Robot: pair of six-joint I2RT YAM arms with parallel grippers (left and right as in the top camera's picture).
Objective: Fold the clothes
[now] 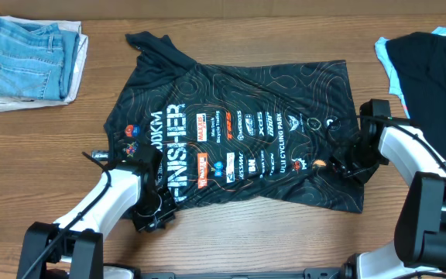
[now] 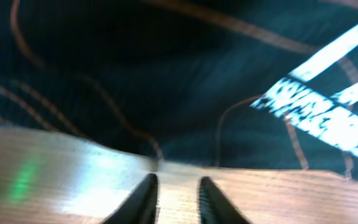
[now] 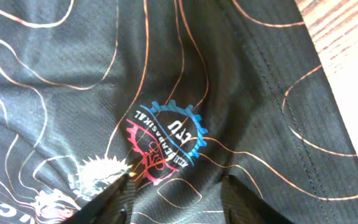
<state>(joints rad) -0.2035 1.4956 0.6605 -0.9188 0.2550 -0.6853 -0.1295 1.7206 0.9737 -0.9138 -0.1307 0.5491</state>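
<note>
One black shirt [image 1: 238, 93] lies spread across the middle of the surface [image 1: 285, 31]. I judge it light, limp and slippery, likely to sag and slide, so its near corners are best to pinch. My left jaws, narrowly parted and empty, sit at its 7 o'clock edge. My right jaws, parted, straddle cloth at 4 o'clock. My left arm partly hides the near-left corner from overhead, and the left wrist view is blurred.
</note>
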